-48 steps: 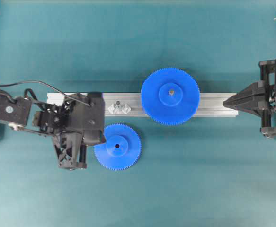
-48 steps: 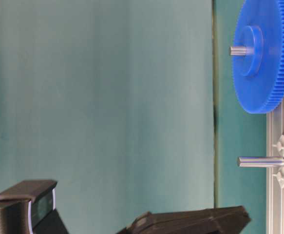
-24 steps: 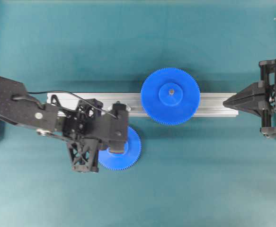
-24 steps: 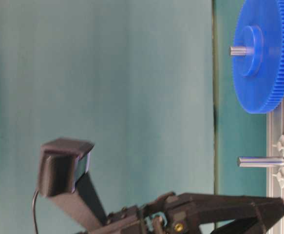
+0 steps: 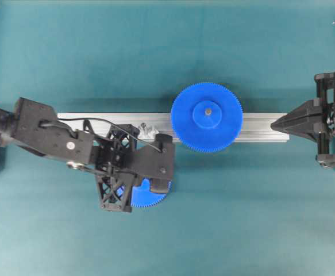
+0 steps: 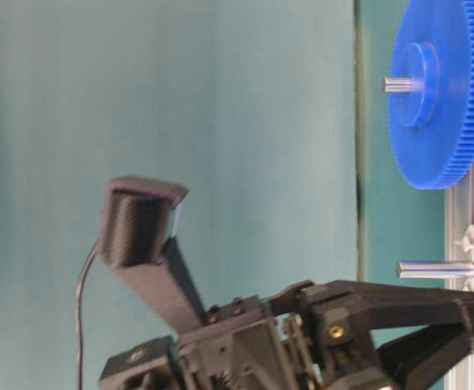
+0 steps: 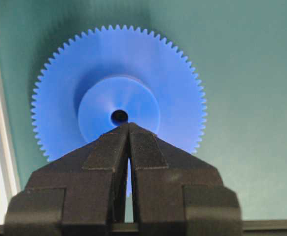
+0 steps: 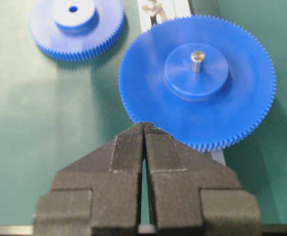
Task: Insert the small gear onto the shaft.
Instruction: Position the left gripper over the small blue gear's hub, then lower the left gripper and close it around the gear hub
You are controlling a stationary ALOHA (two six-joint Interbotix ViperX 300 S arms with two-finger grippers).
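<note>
My left claw (image 7: pixel 128 129) shut, empty, over hub of small blue plastic toothed gear (image 7: pixel 118 93). Step: approach. Next: open, grasp gear, carry to thin grey metal shaft (image 6: pixel 436 269).

A robotics lab bench: a plain teal worktop (image 5: pixel 156 52) carrying a grooved silver aluminium rail (image 5: pixel 259 127) between two black arms.

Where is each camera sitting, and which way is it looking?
Overhead: above, looking straight down; both arms, the rail, the big gear, the small gear.
Table-level: low, sideways along the rail, showing the shaft and the left arm.
Left wrist: looks past the shut left claw at the small gear.
Right wrist: looks past the shut right claw at both gears.
Both wrist views share the small gear.
</note>
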